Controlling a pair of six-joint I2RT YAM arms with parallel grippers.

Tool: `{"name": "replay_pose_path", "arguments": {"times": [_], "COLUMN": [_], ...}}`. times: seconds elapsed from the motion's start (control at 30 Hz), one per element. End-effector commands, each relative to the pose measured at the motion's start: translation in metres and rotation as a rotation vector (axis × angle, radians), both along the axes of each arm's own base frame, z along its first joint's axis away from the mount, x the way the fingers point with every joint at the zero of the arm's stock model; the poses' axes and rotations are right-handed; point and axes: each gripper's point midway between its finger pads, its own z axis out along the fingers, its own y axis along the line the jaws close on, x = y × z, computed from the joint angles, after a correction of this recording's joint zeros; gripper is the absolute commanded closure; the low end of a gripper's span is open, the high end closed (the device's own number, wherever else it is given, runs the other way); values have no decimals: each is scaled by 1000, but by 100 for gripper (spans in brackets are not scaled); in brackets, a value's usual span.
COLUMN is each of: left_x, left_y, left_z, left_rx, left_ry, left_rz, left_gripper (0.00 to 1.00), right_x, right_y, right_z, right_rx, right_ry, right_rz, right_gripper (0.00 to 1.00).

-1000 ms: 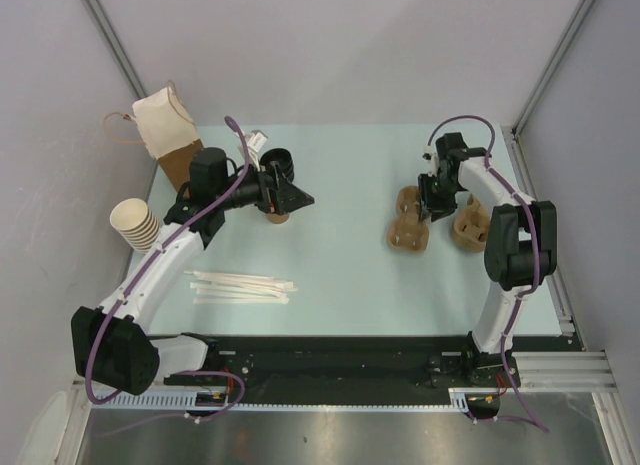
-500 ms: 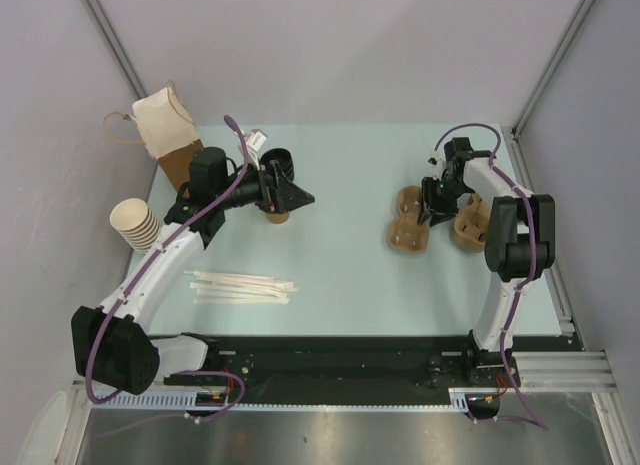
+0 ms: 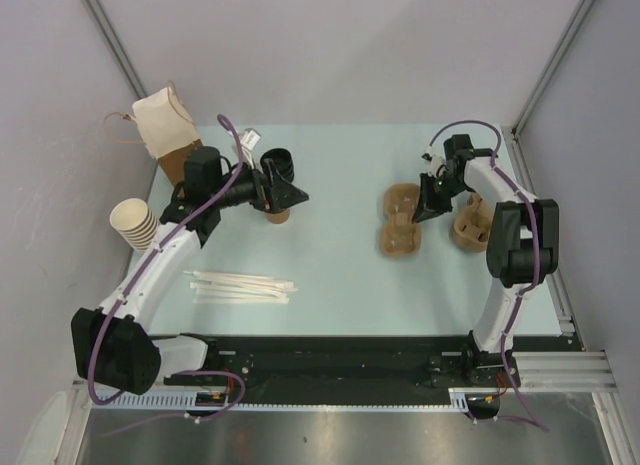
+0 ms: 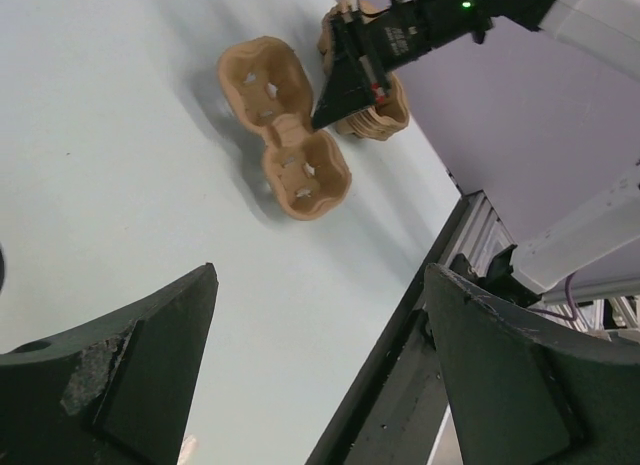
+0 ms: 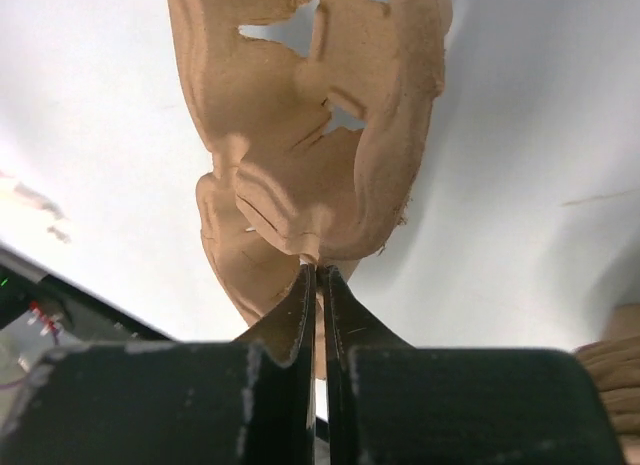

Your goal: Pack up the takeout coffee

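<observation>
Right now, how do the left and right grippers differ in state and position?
The left gripper is wide open with nothing held; the right gripper is shut on the edge of the cup carrier. The left gripper is near the kraft cup on the left side of the table; the right gripper is on the right, beside the stack of carriers. Both are black and tapered.

The right pincer (image 4: 319,121) pinches a pulp cup carrier (image 4: 298,177).
</observation>
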Motion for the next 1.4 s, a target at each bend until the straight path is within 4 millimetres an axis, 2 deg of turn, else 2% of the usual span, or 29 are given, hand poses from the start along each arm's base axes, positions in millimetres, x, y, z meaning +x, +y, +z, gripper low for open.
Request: {"name": "replay_pose_path", "arguments": {"times": [0.0, 0.13, 0.17, 0.23, 0.3, 0.4, 0.43, 0.47, 0.63, 0.77, 0.97, 1.27, 1.33, 1.37], "left_x": [-4, -13, -18, -21, -26, -30, -32, -33, -42, -43, -41, -35, -32, -27], "left_y": [16, 29, 34, 42, 49, 56, 57, 58, 61, 63, 68, 74, 77, 83], "left_z": [31, 49, 52, 59, 64, 70, 72, 73, 82, 81, 80, 77, 74, 72], "left_rx": [14, 58, 71, 89, 93, 85, 81, 80, 91, 97, 116, 132, 148, 169], "left_ry": [-113, -182, -190, -225, -236, -231, -237, -238, -271, -267, -261, -254, -218, -214], "left_rz": [5, 28, 43, 64, 91, 113, 116, 118, 129, 130, 150, 166, 164, 166], "left_gripper": [10, 10, 10, 10, 10, 10, 10, 10, 9, 9, 8, 7, 4, 2], "right_x": [-6, -12, -12, -25, -34, -36, -43, -38, -37, -33, -29, -36, -38, -39], "right_y": [43, 95, 107, 139, 167, 198, 212, 223, 263, 276, 269, 263, 264, 264], "right_z": [60, 75, 73, 74, 67, 59, 59, 61, 46, 33, 14, 11, 4, 3], "right_rx": [153, 256, 286, 356, 389, 456, 485, 514, 565, 553, 467, 444, 444, 444], "right_ry": [-128, -143, -134, -83, -55, -12, 6, 4, 28, 44, 50, 49, 69, 72], "right_rz": [94, 164, 179, 216, 261, 269, 291, 269, 255, 201, 140, 157, 159, 165], "right_gripper": [100, 100, 100, 100, 100, 100, 100, 100, 100, 100, 100, 100, 92, 76]}}
